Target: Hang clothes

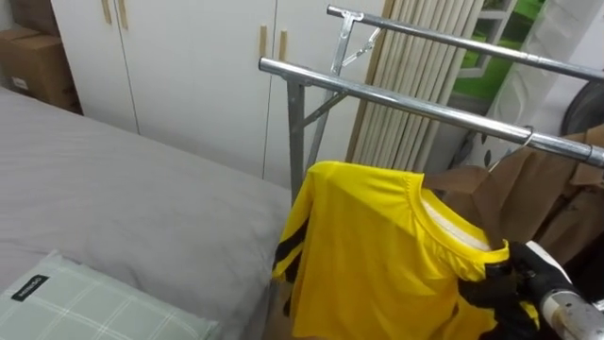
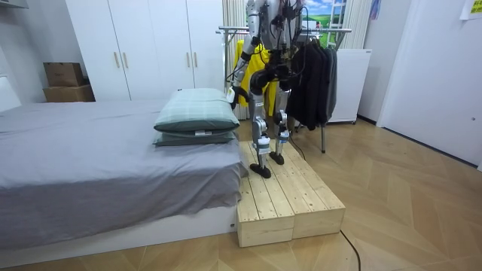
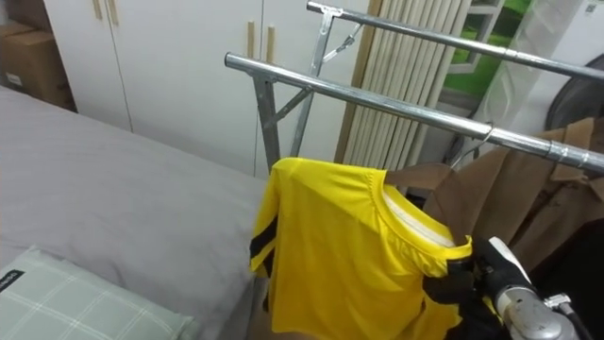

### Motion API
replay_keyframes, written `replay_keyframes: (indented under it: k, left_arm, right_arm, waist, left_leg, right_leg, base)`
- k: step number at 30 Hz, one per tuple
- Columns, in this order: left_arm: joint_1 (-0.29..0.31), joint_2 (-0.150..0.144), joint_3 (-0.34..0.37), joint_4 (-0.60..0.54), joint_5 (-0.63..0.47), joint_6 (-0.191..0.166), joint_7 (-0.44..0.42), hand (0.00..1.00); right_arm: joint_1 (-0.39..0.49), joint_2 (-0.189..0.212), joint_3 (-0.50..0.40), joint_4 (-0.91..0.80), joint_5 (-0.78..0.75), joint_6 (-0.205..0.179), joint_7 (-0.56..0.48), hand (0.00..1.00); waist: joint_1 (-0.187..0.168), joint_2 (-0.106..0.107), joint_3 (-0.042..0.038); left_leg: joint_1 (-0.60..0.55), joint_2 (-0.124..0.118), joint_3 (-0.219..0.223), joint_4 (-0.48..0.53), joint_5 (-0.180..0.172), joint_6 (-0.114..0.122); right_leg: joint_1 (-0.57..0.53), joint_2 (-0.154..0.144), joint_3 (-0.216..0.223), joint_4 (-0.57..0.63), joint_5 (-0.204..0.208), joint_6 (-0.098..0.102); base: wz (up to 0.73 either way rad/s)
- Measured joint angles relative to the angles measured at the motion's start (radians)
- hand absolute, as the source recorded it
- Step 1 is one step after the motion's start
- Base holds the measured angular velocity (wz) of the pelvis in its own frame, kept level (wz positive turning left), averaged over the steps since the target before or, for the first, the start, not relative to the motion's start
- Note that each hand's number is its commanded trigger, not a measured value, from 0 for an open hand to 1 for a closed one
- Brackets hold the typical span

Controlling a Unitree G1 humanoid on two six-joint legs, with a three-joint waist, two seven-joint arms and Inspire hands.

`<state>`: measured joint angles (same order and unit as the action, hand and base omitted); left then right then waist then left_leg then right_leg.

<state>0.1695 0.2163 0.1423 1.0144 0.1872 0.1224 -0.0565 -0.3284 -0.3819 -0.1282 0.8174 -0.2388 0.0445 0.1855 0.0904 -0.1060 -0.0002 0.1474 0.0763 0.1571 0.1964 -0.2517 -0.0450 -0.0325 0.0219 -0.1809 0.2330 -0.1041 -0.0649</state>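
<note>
Shirt (image 1: 377,246), yellow, centre-low, hangs below rail (image 1: 396,99); right hand (image 1: 514,283), lower right, clenched on collar end. Let go of it, already on rail left of brown coat (image 1: 528,189). Left hand (image 2: 239,92) fingers: cannot tell.

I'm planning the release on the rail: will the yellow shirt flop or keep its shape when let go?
Probably floppy: the yellow shirt hangs in soft folds below the collar, where the right hand grips it. Likely light, since the fabric looks thin. Its loose body may swing against the rack's upright.
</note>
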Motion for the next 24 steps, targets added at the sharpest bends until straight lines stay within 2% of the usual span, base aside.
replay_keyframes:
  k: [13, 15, 16, 24]
  left_arm:
    - [0.000, 0.000, -0.009, 0.002, 0.000, 0.001, 0.001, 0.00]
    - [0.000, 0.000, -0.010, 0.002, 0.000, 0.001, 0.001, 0.00]
    - [0.000, 0.000, -0.011, 0.002, 0.000, 0.001, 0.001, 0.00]
    - [-0.002, 0.001, -0.028, 0.003, 0.000, 0.001, 0.001, 0.00]
  right_arm:
    - [0.009, 0.002, 0.019, 0.000, 0.007, -0.012, -0.033, 0.99]
    - [0.010, 0.002, 0.020, 0.000, 0.008, -0.013, -0.034, 0.21]
    - [0.011, 0.002, 0.020, 0.000, 0.008, -0.013, -0.034, 0.00]
    - [0.012, 0.010, 0.036, 0.009, 0.010, 0.000, -0.030, 0.00]
  waist:
    - [-0.002, 0.007, 0.0006]
    - [-0.002, 0.007, 0.0004]
    - [-0.002, 0.007, 0.0003]
    - [0.000, 0.011, -0.0002]
  left_leg:
    - [0.003, 0.005, -0.001, 0.000, -0.003, 0.001]
    - [0.003, 0.005, -0.001, 0.000, -0.004, 0.001]
    - [0.003, 0.005, -0.001, 0.000, -0.004, 0.001]
    - [0.004, 0.006, -0.002, -0.001, -0.004, 0.001]
  right_leg:
    - [0.011, 0.007, -0.002, -0.014, 0.009, 0.000]
    - [0.012, 0.007, -0.002, -0.014, 0.009, 0.000]
    - [0.012, 0.008, -0.002, -0.014, 0.009, 0.000]
    - [0.013, 0.009, -0.002, -0.015, 0.009, 0.000]
  base:
    - [0.00]
    - [0.00]
    - [0.00]
    - [0.00]
